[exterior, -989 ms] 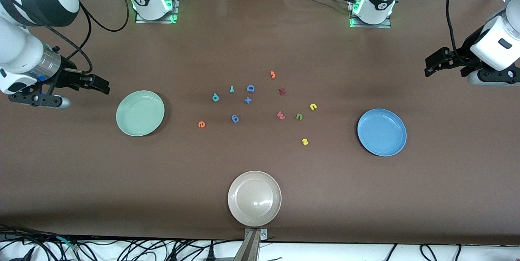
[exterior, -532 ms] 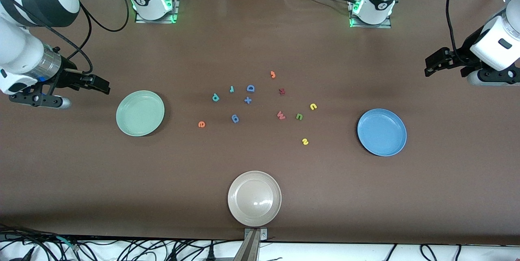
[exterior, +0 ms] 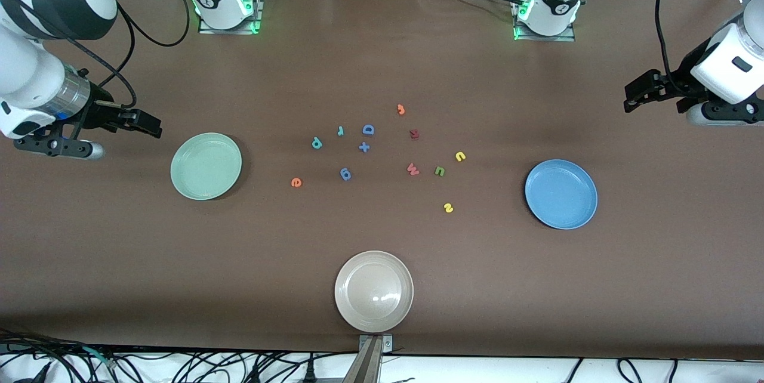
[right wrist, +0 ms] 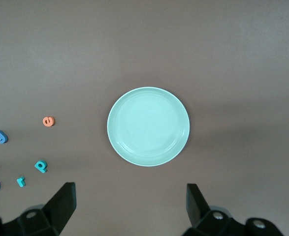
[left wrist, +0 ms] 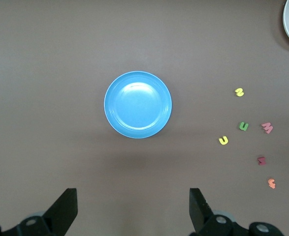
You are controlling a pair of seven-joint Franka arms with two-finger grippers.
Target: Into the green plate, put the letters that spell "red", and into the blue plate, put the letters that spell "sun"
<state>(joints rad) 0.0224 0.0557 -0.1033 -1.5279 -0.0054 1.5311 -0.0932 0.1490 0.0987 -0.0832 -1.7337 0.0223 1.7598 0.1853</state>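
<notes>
The green plate [exterior: 206,166] [right wrist: 148,126] and the blue plate [exterior: 561,194] [left wrist: 138,104] lie empty toward opposite ends of the table. Between them lie the teal "r" [exterior: 340,130], teal "d" [exterior: 316,143], orange "e" [exterior: 296,182], yellow "u" [exterior: 460,156], green "n" [exterior: 440,171] and yellow "s" [exterior: 448,208]. My right gripper [exterior: 152,125] [right wrist: 130,204] hangs open and empty beside the green plate, at the right arm's end. My left gripper [exterior: 632,96] [left wrist: 133,206] hangs open and empty over bare table at the left arm's end.
Other letters lie in the same cluster: a blue "D" [exterior: 368,129], blue plus [exterior: 364,147], blue "6"-like piece [exterior: 345,174], pink "w" [exterior: 412,169], a dark red letter [exterior: 414,133] and an orange piece [exterior: 401,110]. A beige plate [exterior: 373,291] sits near the front edge.
</notes>
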